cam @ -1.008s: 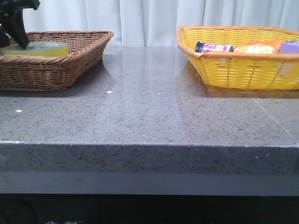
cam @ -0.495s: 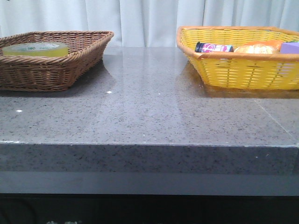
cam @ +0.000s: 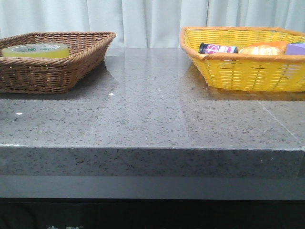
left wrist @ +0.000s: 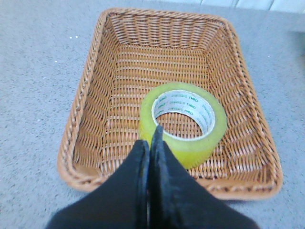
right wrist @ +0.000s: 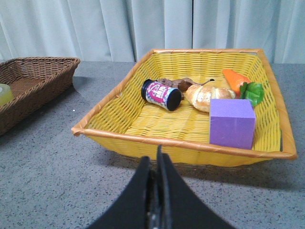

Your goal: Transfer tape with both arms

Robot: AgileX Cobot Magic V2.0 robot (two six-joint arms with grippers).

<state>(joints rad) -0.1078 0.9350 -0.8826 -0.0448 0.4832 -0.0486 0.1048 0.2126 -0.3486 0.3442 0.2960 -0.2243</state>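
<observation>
The tape [cam: 35, 50], a wide translucent yellow roll with a white core and green lettering, lies flat in the brown wicker basket [cam: 71, 64] at the table's far left. In the left wrist view the tape [left wrist: 183, 125] lies in the basket [left wrist: 86, 119]. My left gripper [left wrist: 151, 138] is shut and empty above the basket, its tips over the roll's near edge. My right gripper [right wrist: 156, 157] is shut and empty over the grey table in front of the yellow basket [right wrist: 143, 126]. Neither gripper shows in the front view.
The yellow basket [cam: 238, 71] at the far right holds a small dark bottle with a pink label [right wrist: 161, 94], a croissant [right wrist: 207, 97], a purple block [right wrist: 231, 123] and a toy carrot [right wrist: 237, 78]. White curtains hang behind the grey speckled table [cam: 152, 109].
Two seconds ago my left gripper stood at the tape in the brown basket in the front view. It has since gone out of that view, and the tape stays in the basket.
</observation>
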